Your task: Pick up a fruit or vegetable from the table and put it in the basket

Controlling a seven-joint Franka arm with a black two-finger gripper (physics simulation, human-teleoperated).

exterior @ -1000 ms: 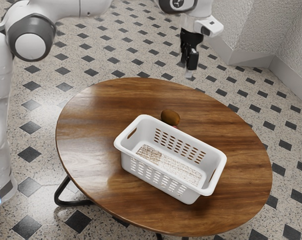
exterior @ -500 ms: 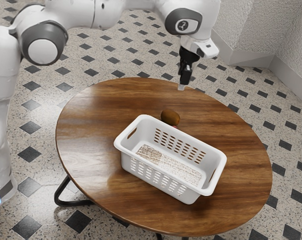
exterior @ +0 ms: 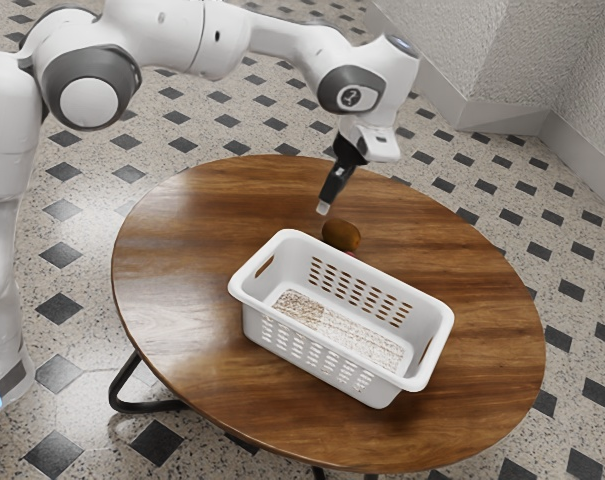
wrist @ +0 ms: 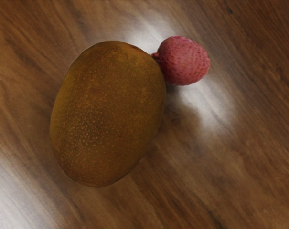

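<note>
My gripper (exterior: 324,208) is tilted just above the table, close to the brown oval fruit (exterior: 341,235) and a little toward the exterior view's left of it. In the wrist view the brown fruit (wrist: 108,114) lies on the wood, with a small pink, bumpy fruit (wrist: 184,61) right beside its one end. Only a sliver of the pink fruit peeks out behind the basket's rim in the exterior view. The white basket (exterior: 337,372) stands upright beside both fruits, with no fruit visible inside.
The round wooden table (exterior: 182,270) carries the basket and fruits. The basket's long raised wall is close to the brown fruit. A textured wall (exterior: 582,90) rises beyond the table at the exterior view's upper right.
My gripper has come down and toward the exterior view's left, from above the table's far edge to near the brown fruit, and has tilted. Fruits and basket have stayed put.
</note>
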